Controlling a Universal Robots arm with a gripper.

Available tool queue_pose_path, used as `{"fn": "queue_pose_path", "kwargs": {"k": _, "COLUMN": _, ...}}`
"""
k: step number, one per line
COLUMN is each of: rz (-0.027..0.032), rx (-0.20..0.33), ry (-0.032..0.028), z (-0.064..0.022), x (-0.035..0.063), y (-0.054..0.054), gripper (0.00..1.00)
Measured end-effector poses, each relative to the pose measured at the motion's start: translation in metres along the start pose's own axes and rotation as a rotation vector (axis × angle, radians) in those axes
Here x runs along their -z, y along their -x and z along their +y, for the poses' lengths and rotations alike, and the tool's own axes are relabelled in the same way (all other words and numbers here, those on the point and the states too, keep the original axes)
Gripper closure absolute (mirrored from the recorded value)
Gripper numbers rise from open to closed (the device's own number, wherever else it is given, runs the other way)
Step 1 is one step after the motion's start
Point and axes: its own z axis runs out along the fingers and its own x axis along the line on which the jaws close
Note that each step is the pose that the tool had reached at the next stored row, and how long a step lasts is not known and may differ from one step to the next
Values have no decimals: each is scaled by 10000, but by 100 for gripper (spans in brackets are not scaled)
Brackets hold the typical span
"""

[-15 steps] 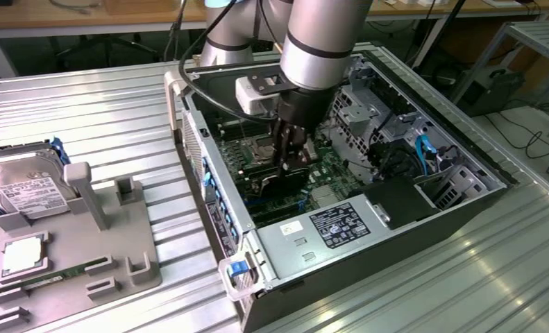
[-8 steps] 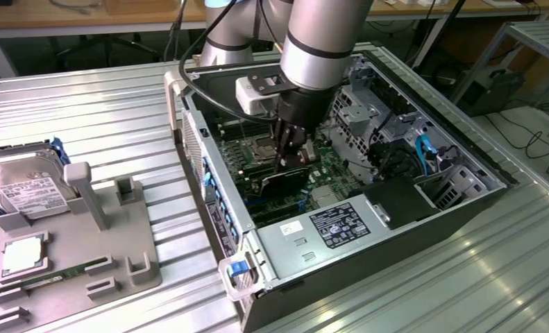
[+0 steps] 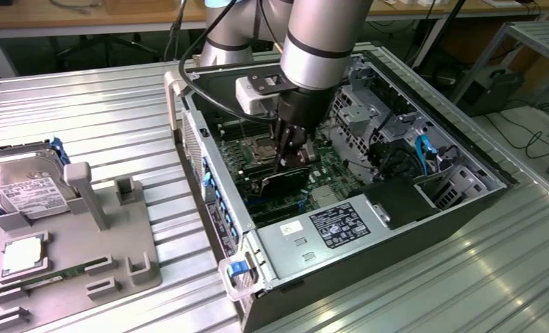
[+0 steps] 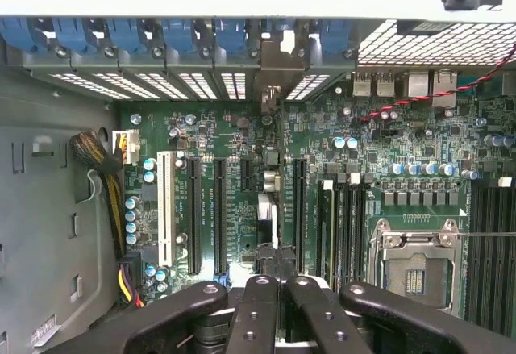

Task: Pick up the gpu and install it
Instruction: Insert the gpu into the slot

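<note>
Inside the open computer case (image 3: 255, 239), my gripper (image 3: 291, 158) is shut on the gpu (image 3: 282, 180), a thin black card held on edge just above the green motherboard (image 3: 325, 173). In the wrist view the gpu (image 4: 278, 168) appears edge-on as a thin dark line. It runs from my gripper (image 4: 280, 293) towards its silver bracket (image 4: 282, 68) at the case's rear slot openings. The two black fingers (image 4: 260, 310) press against the card from both sides. The card stands between two long black expansion slots (image 4: 219, 213); whether its lower edge touches the board is hidden.
On the exterior view's left, a grey tray (image 3: 116, 243) holds a silver hard drive (image 3: 24, 191), a square processor (image 3: 22, 255) and a green memory stick (image 3: 61, 276). Inside the case are a row of blue slot latches (image 4: 121, 35), an empty processor socket (image 4: 415, 261) and the power supply (image 3: 339, 225).
</note>
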Motion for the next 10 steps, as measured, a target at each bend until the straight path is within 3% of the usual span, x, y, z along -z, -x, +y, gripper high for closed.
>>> {"fn": "queue_pose_path", "kwargs": {"k": 10, "rz": 0, "rx": 0, "ry": 0, "z": 0, "x": 0, "y": 0, "gripper": 89}}
